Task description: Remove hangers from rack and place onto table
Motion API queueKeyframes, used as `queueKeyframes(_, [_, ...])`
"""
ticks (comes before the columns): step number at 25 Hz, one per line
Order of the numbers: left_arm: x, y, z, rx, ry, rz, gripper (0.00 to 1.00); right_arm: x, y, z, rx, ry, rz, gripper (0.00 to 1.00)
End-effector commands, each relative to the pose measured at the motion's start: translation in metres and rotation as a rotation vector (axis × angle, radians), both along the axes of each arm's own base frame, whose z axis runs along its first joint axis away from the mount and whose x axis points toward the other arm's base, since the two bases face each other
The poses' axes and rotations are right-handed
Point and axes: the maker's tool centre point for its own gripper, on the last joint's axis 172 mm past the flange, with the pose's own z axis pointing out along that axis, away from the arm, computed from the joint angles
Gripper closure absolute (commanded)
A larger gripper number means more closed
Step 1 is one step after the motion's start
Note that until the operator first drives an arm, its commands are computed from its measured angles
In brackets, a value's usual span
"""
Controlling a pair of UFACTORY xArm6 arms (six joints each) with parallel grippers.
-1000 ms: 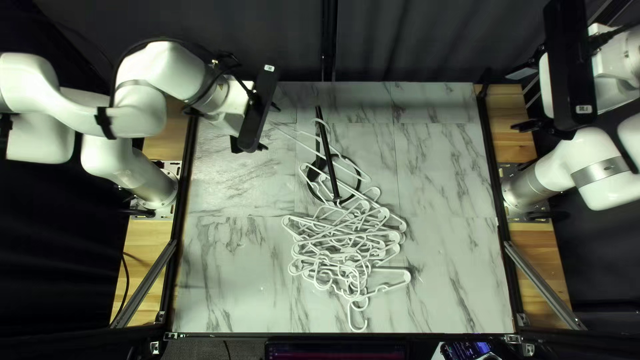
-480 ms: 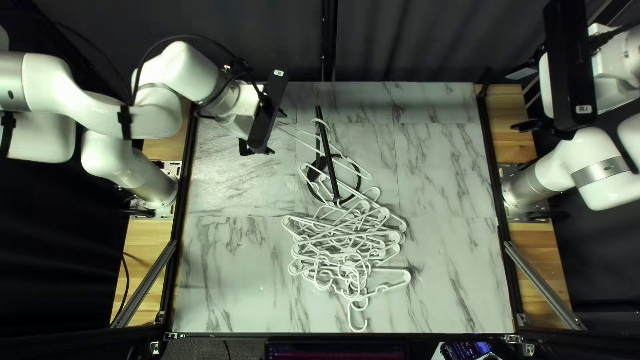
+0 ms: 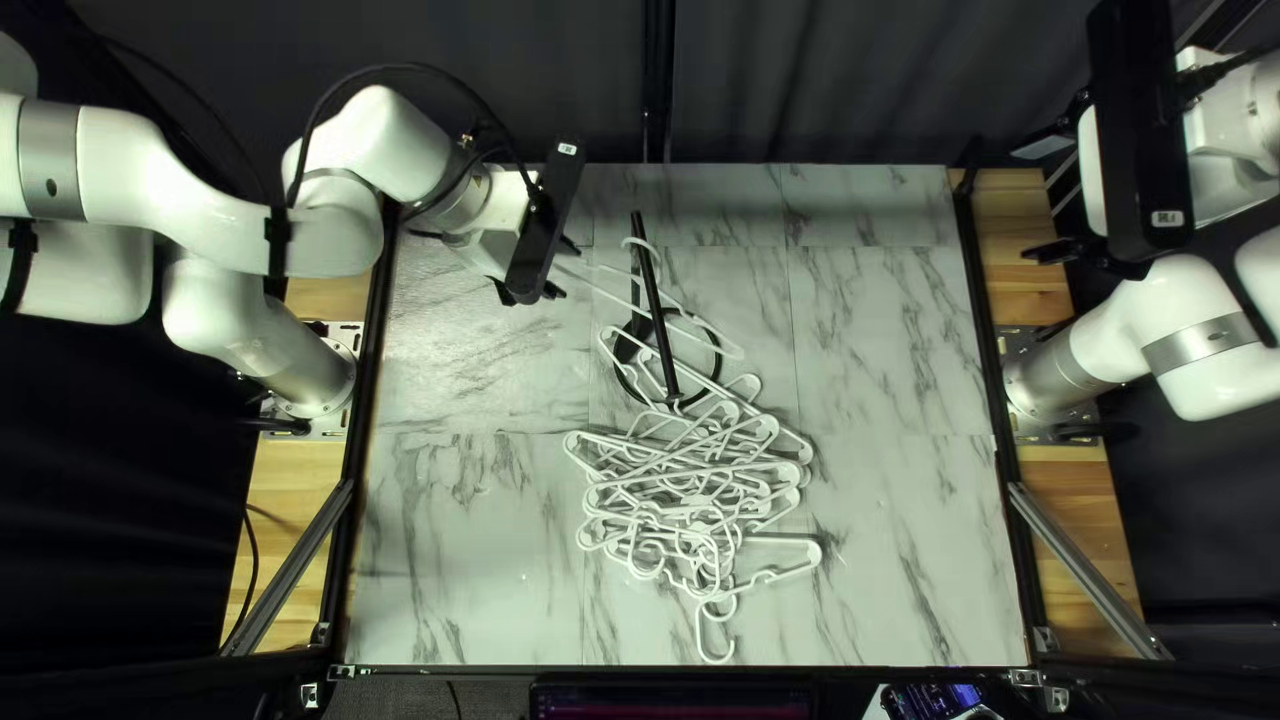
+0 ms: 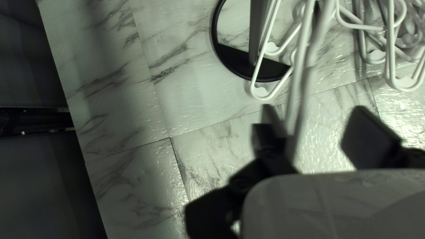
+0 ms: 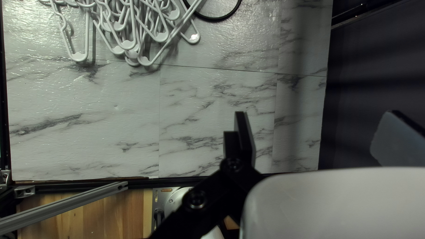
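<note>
My left gripper (image 3: 563, 268) is beside the upper rack. Seen from its wrist, the left gripper (image 4: 319, 124) is open; the end of a white hanger (image 4: 306, 71) reaches between its fingers, nearer one of them, with a gap to the other. This hanger (image 3: 735, 352) crosses near the top of the rack's black pole (image 3: 652, 300). More white hangers (image 3: 694, 504) lie tangled in front of the rack; whether some still hang on it I cannot tell. Far off at the right, my right gripper (image 3: 1043, 200) stands open; in its wrist view the right gripper (image 5: 316, 128) holds nothing.
The rack's round black base (image 3: 718, 360) stands on the marble-patterned table (image 3: 894, 347). One hanger hook (image 3: 720, 656) lies close to the table's near edge. Dark rails run along both sides, and a dark curtain (image 3: 800, 80) is behind.
My left gripper has moved rightward toward the rack, bringing it to the hanger's end. The right arm, rack and hangers show no visible movement.
</note>
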Motion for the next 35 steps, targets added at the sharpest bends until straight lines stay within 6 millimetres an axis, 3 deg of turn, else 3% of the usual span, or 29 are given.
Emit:
queueKeyframes(1, [-0.003,-0.005,0.005,0.0,-0.005,0.005,1.0,0.0,0.0,0.0,0.0,0.0,0.0,0.0])
queueKeyframes(8, [-0.006,-0.03,0.033,0.024,-0.022,0.016,1.0,0.0,0.0,0.0,0.0,0.0,0.0,0.0])
queueKeyframes(15, [-0.009,-0.08,0.065,0.093,-0.021,0.067,1.0,0.0,0.0,0.0,0.0,0.0,0.0,0.0])
queueKeyframes(35, [0.013,-0.125,0.044,0.11,0.017,0.037,1.0,0.0,0.0,0.0,0.0,0.0,0.0,0.0])
